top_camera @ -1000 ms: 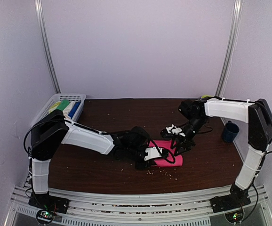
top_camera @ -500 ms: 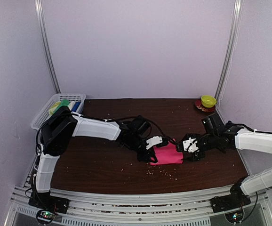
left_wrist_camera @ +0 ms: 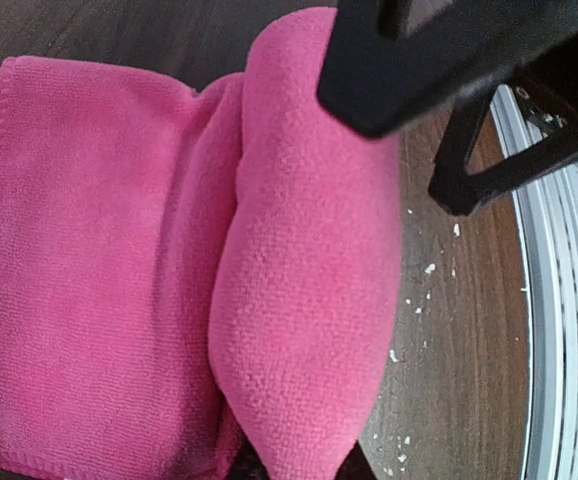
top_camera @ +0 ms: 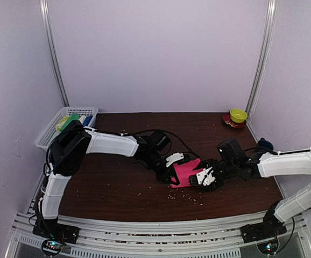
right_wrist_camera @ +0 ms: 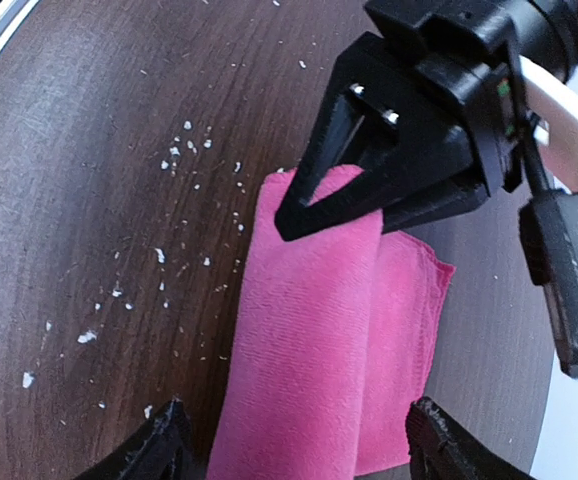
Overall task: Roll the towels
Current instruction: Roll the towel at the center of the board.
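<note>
Pink towel (right_wrist_camera: 309, 330) end hidden, clenched by left end effector (right_wrist_camera: 335, 216); right end effector (right_wrist_camera: 299, 440) released.

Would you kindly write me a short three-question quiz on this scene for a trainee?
1. True or false: the left gripper is clamped on the hot pink cloth towel.
2. The right gripper is: A) open, straddling one end of the towel; B) shut on the towel; C) off the table.
3. What stands at the far right corner of the dark wooden table?

Key: 1 true; 2 A; 3 a yellow bowl on a red saucer.
</note>
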Motion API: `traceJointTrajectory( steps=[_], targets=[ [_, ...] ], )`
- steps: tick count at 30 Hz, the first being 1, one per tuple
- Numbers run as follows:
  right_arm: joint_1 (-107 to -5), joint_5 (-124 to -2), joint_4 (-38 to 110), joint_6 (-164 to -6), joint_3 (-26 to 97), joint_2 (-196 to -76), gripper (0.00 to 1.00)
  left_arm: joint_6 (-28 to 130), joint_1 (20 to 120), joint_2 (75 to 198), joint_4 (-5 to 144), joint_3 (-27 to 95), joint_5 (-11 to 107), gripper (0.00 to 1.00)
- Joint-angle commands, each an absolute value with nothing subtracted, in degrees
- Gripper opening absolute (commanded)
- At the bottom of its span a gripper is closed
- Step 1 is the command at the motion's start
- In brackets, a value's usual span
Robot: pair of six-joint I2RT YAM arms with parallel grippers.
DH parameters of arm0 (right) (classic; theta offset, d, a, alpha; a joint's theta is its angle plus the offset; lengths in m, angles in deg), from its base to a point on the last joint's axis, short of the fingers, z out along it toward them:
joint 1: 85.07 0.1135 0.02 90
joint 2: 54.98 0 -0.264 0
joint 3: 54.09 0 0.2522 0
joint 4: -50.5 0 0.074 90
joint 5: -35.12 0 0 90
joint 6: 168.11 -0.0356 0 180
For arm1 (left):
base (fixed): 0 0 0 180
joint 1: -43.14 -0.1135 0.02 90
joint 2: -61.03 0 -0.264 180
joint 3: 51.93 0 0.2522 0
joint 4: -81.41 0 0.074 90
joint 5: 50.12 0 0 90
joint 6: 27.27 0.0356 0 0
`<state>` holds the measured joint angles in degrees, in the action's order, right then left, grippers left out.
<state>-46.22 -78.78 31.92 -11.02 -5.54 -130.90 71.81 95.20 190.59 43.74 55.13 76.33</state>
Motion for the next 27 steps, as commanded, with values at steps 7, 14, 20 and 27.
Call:
traceJointTrajectory(
  steps=[7,14,20,27],
  targets=[
    [-43.48,-67.84,37.64,-17.00,-3.87,-136.63,0.62,70.55,94.02,193.31,39.03,55.61,76.28,0.00],
    [-43.49,-67.54,36.03,-16.60,-3.15,-137.88,0.42,70.53,93.21,193.31,39.06,55.72,76.57,0.00],
    [-43.48,-70.79,31.23,-15.52,-1.25,-138.94,0.14,70.59,92.57,192.79,39.08,55.31,76.59,0.12],
    [-44.29,-73.53,24.91,-16.62,2.63,-142.67,0.07,72.28,92.41,185.53,43.17,50.01,71.64,0.52]
  ],
)
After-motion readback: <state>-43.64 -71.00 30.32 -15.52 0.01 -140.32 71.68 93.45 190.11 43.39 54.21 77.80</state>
